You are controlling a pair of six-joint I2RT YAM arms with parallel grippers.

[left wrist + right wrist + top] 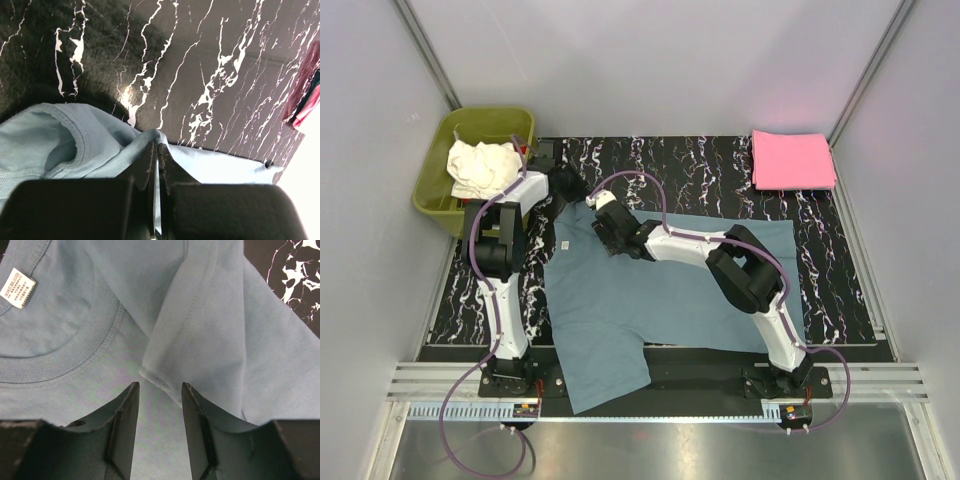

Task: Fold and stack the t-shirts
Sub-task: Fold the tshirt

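1. The blue shirt lies spread on the mat; the pink shirt sits folded at the far right.
2. The left gripper pinches blue cloth near the collar. The right gripper hangs spread over a sleeve edge.
3. Step, as I judge it: first fold. Next, the right likely must clamp that edge.

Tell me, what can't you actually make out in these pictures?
1. Top view: what lies in the olive-green plastic tub under the crumpled cream-white cloth, which covers it.
2. Top view: part of the large blue-grey cloth t-shirt, under the right arm.
3. Right wrist view: the print on the small white neck label, too small.
4. Left wrist view: the pink-red thing at the right edge, cut off and blurred.
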